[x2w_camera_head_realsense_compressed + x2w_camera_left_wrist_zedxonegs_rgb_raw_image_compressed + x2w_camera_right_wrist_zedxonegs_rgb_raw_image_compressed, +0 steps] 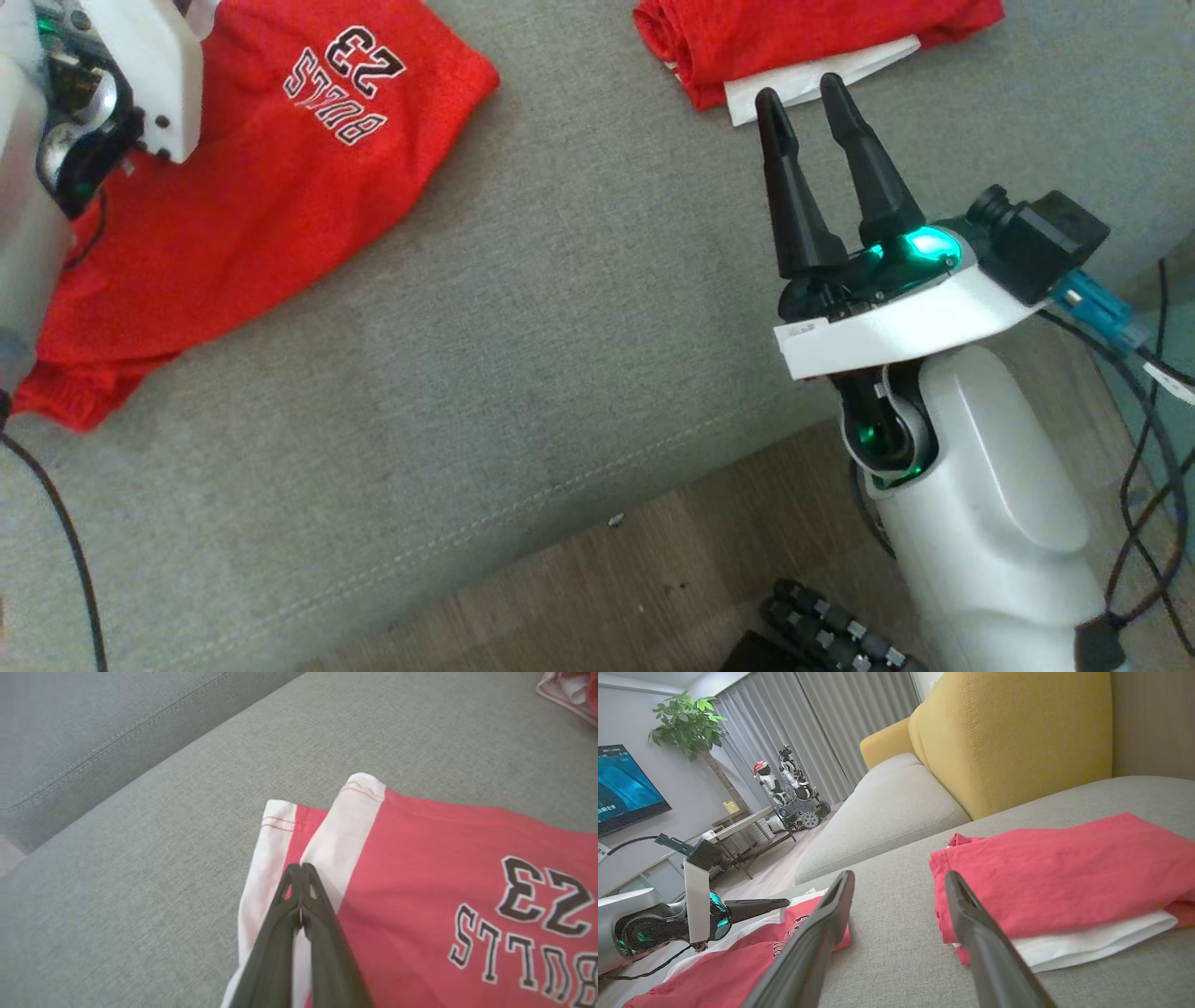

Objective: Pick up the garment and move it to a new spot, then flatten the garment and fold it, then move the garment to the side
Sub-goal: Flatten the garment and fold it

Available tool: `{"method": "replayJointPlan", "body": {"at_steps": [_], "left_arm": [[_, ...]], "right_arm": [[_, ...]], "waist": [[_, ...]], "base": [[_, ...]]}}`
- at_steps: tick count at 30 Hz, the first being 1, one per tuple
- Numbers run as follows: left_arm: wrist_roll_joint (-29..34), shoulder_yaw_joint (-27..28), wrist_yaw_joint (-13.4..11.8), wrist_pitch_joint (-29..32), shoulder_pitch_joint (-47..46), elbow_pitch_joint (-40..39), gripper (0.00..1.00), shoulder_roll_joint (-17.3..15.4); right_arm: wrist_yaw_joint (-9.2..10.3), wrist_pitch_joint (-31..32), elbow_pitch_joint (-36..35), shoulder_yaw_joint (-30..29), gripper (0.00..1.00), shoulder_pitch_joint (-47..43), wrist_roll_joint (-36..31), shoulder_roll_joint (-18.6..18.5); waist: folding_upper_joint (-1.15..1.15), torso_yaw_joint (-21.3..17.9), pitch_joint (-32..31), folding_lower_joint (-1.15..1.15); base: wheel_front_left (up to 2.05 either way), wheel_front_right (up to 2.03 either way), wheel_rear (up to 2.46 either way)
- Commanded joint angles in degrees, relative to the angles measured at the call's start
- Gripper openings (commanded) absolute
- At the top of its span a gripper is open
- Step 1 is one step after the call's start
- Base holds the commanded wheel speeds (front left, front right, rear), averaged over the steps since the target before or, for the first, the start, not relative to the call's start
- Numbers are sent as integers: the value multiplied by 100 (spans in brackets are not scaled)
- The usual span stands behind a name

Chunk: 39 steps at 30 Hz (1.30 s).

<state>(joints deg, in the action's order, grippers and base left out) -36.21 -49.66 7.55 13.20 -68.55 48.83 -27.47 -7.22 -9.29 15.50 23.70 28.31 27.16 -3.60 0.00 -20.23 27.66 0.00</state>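
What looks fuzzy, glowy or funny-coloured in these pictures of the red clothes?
Head view: the garment is deep red, a green light glows on the right wrist, and the left arm in the corner is blurred. Left wrist view: the same garment looks washed-out pink, its lettering soft. Right wrist view: the right claw smears toward the bottom edge.

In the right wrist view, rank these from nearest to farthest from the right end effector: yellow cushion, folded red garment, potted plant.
1. Folded red garment, beside the right end effector, right side.
2. Yellow cushion, behind the garment.
3. Potted plant, far left across the room.
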Motion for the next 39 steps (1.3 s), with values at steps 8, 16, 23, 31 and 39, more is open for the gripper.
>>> {"method": "replayJointPlan", "body": {"at_steps": [8,16,23,31,39], "left_arm": [[-32,257,-136,-281,-415,218,0,-194],[48,275,-471,-456,-517,521,0,-227],[177,180,-656,-577,-556,772,0,-244],[219,54,-634,-589,-535,999,100,-146],[40,194,-668,-1061,-533,1011,100,94]], "right_arm": [[-26,-1,-124,24,100,-6,-105,72],[-26,42,-145,51,100,-37,-128,72],[-26,61,-178,76,100,-54,-126,72],[-26,85,-223,89,100,-51,-112,72],[-26,118,-232,16,100,-51,-166,72]], "waist": [[0,111,-135,0],[0,128,-175,0],[0,102,-161,0],[0,123,-114,0],[0,386,-196,0]], "base": [[0,0,0],[0,0,0],[0,0,0],[0,0,0],[0,0,0]]}}
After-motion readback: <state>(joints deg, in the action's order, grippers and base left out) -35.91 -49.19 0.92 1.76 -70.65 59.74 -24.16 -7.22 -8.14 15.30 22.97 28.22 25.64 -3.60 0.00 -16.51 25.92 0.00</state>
